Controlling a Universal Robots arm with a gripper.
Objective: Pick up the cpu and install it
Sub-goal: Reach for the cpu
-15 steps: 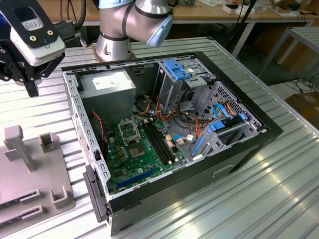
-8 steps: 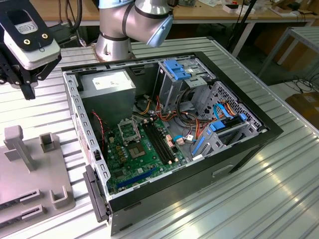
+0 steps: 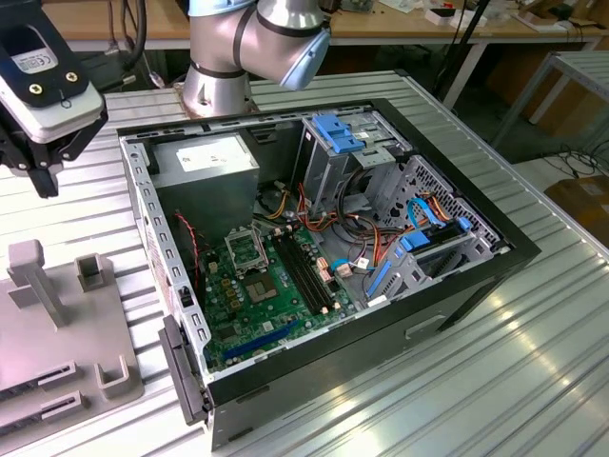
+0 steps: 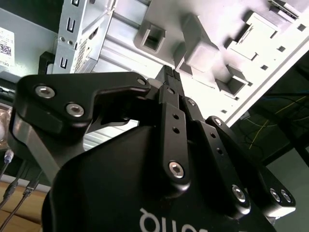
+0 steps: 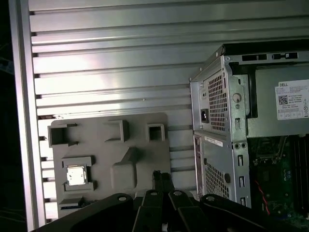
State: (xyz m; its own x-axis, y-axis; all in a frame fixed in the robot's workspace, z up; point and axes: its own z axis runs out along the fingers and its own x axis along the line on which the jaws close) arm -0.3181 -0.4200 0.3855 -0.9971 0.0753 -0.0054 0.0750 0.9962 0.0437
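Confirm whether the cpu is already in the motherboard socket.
No, the cpu lies in the grey tray outside the computer case.

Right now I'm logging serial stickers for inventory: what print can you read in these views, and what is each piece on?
White label on the power supply: "DELL"; the rest is too small to read.
Sticker on the case's rear panel: too blurred to read.
White lettering on the gripper: cut off at the frame's edge.

Ribbed metal tabletop (image 3: 495, 362) lit brightly, glare seen at 5 o'clock in exterior view. Wooden workbench (image 3: 400, 29) seen at 12 o'clock; cardboard box (image 3: 585, 205) at 3 o'clock.
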